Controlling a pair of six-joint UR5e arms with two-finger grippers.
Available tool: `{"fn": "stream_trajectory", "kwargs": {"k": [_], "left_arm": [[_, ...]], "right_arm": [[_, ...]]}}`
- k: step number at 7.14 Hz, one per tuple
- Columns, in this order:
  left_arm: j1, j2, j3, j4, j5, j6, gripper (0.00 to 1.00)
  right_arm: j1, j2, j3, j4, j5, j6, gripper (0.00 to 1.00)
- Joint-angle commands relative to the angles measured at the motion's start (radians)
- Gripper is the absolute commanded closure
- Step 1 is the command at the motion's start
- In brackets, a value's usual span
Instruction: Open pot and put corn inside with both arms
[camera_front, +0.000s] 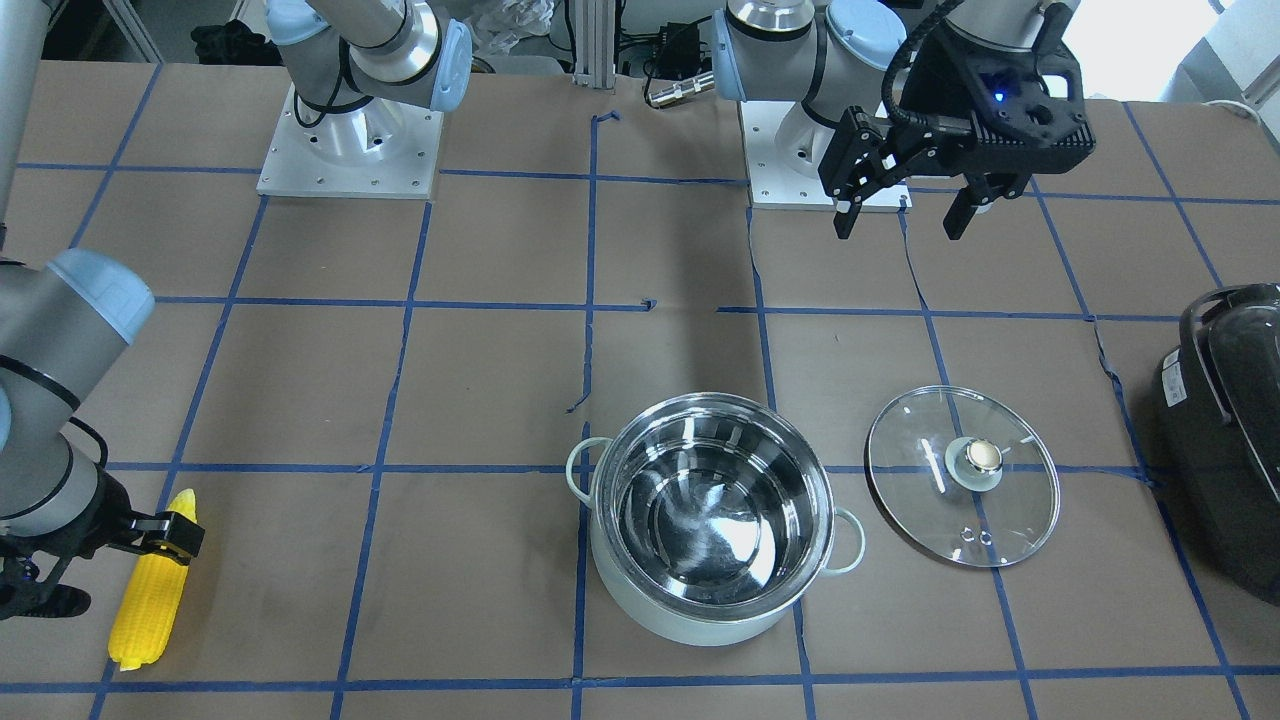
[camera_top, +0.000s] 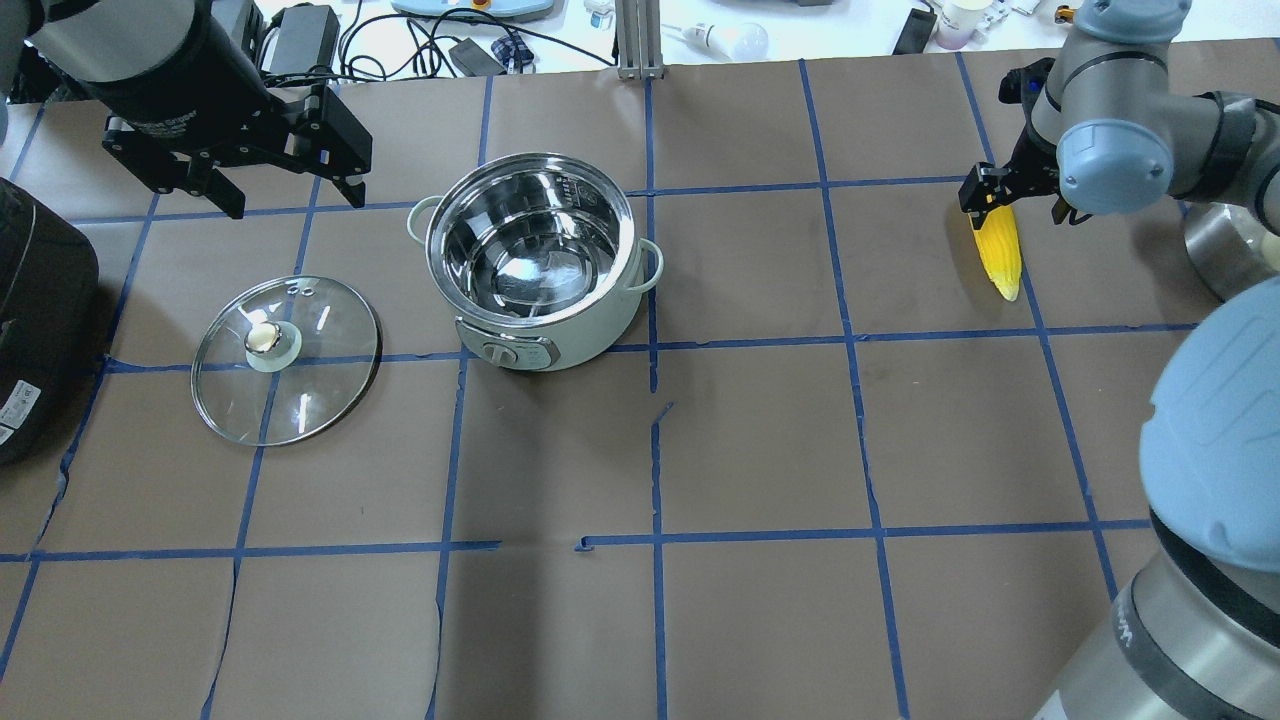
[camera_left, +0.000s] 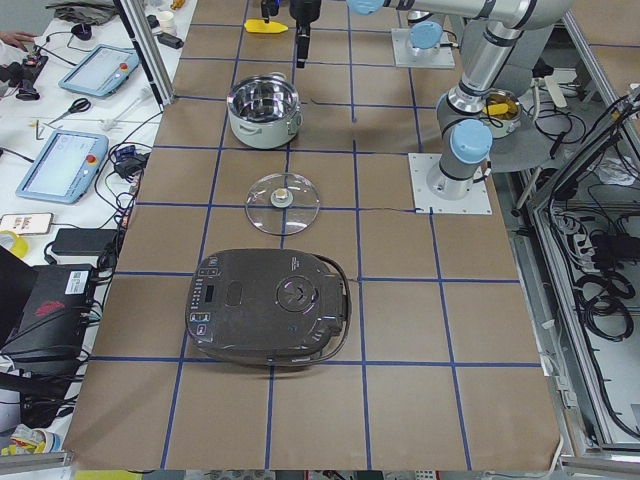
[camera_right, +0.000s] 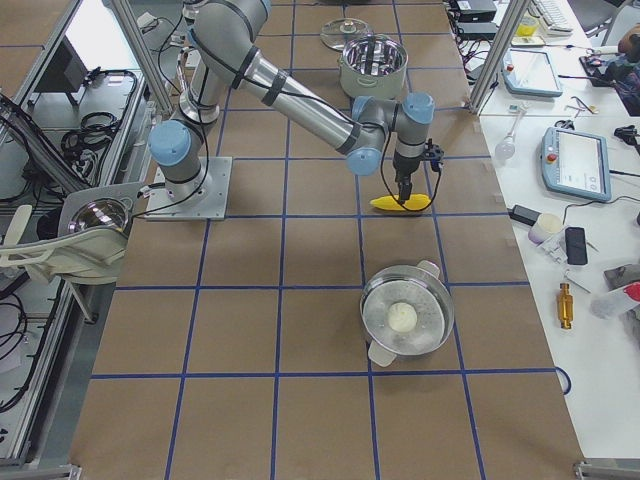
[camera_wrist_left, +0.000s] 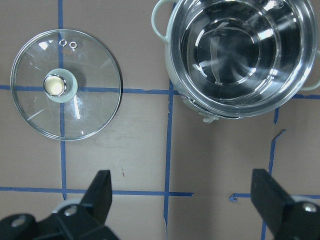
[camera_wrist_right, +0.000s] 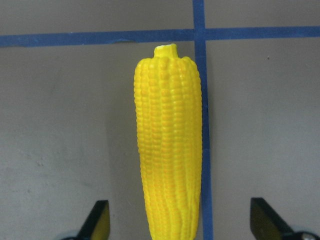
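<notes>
The pot (camera_front: 712, 515) stands open mid-table, its steel inside empty; it also shows in the overhead view (camera_top: 535, 260) and the left wrist view (camera_wrist_left: 245, 55). Its glass lid (camera_front: 962, 475) lies flat on the table beside it, knob up. My left gripper (camera_top: 295, 205) hangs open and empty above the table, behind the lid. The yellow corn (camera_top: 1000, 255) lies on the table far off at my right. My right gripper (camera_top: 1015, 203) is open, its fingers (camera_wrist_right: 100, 220) above the corn's (camera_wrist_right: 170, 145) narrow end without closing on it.
A black appliance with a handle (camera_front: 1230, 440) sits at the table's left end, past the lid. A second steel pot (camera_right: 405, 320) stands near the right end, beyond the corn. Blue tape lines grid the brown table cover (camera_top: 760, 440).
</notes>
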Motion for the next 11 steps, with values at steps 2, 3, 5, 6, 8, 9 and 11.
{"fn": "stream_trajectory", "kwargs": {"k": [2, 3, 5, 6, 8, 9, 11], "left_arm": [[-0.001, 0.0, -0.001, -0.001, -0.001, 0.002, 0.0], [-0.001, 0.0, -0.001, -0.001, -0.004, 0.002, 0.0], [-0.001, 0.0, -0.001, -0.001, -0.002, 0.002, 0.0], [-0.001, 0.0, -0.001, -0.001, -0.002, 0.002, 0.0], [-0.001, -0.001, -0.002, -0.001, -0.005, 0.002, 0.0], [-0.001, -0.001, -0.002, -0.001, -0.004, 0.002, 0.0], [-0.001, 0.0, -0.002, -0.001, -0.002, 0.002, 0.0]], "right_arm": [[-0.001, 0.049, -0.005, -0.052, 0.034, -0.025, 0.05], [-0.001, 0.052, 0.004, -0.052, 0.034, -0.025, 0.09], [-0.002, 0.06, 0.012, -0.05, 0.027, -0.026, 0.12], [-0.005, 0.063, 0.012, -0.05, 0.025, -0.026, 0.17], [-0.019, 0.062, 0.012, -0.05, 0.022, -0.035, 0.52], [-0.022, 0.059, 0.012, -0.05, 0.019, -0.054, 0.81], [-0.021, 0.036, 0.007, -0.037, 0.023, -0.049, 1.0]]}}
